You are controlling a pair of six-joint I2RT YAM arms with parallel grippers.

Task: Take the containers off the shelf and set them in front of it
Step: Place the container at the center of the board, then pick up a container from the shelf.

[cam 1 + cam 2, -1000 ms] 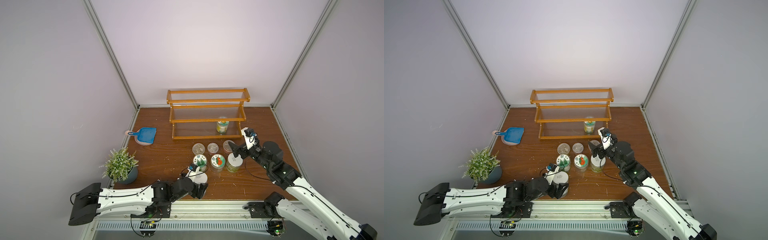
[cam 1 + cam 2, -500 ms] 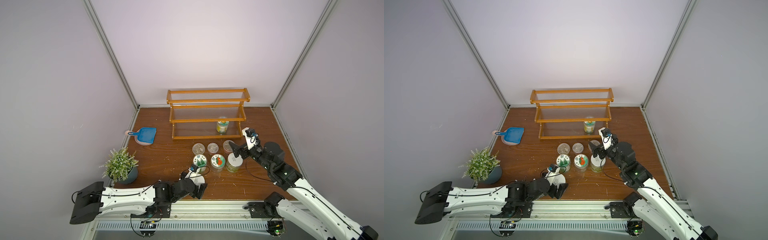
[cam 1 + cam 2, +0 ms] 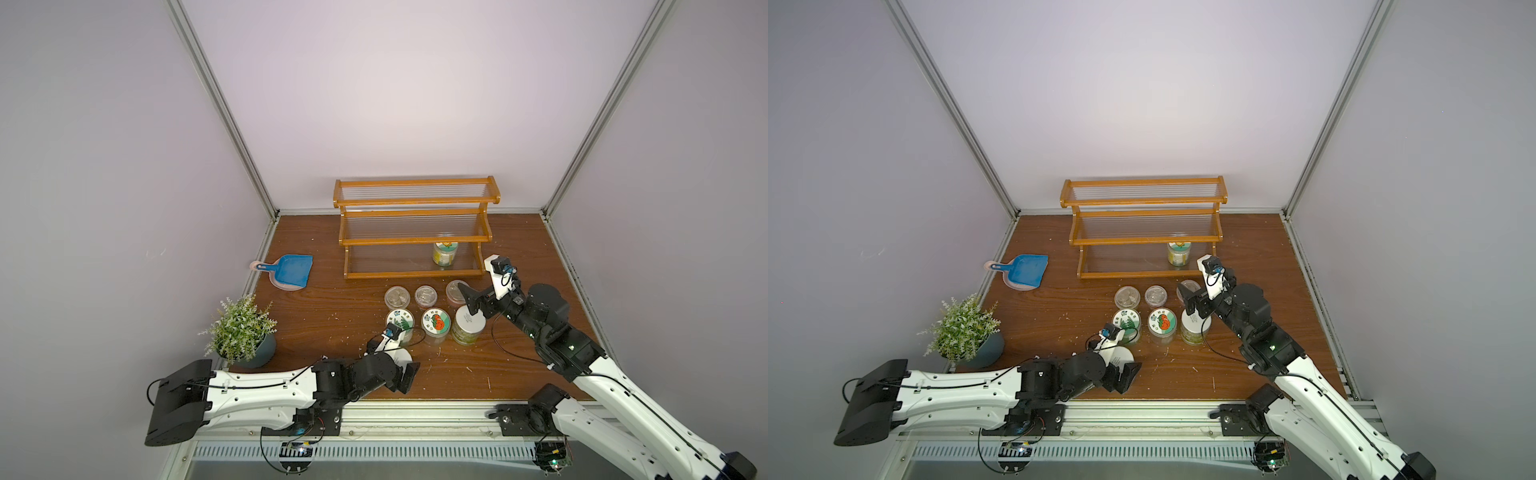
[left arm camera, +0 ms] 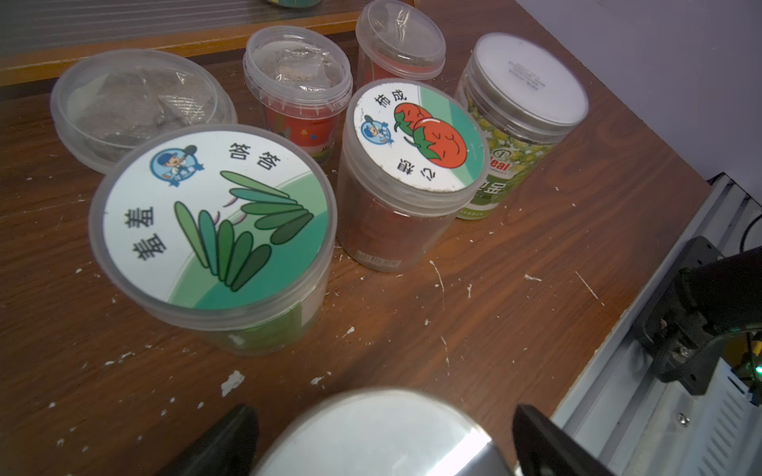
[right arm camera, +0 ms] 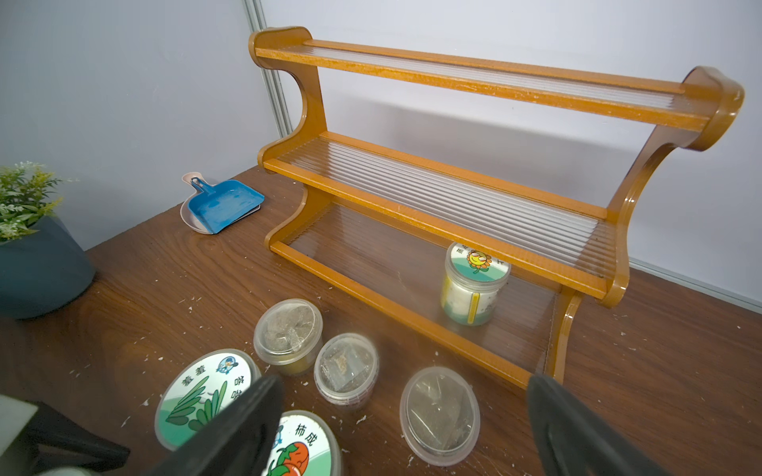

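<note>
The shelf stands at the back of the table. One sunflower-lidded jar is on its bottom tier. In front stand three short cups and three jars. A white-lidded jar stands nearer the front edge. My left gripper is open, its fingers on either side of that lid with gaps. My right gripper hangs open above the rightmost short cup, holding nothing.
A blue dustpan lies left of the shelf. A potted plant sits at the front left, close to my left arm. The metal rail runs along the table's front edge.
My left gripper has barely moved and is still open around the white-lidded jar. The right arm has hardly moved.
</note>
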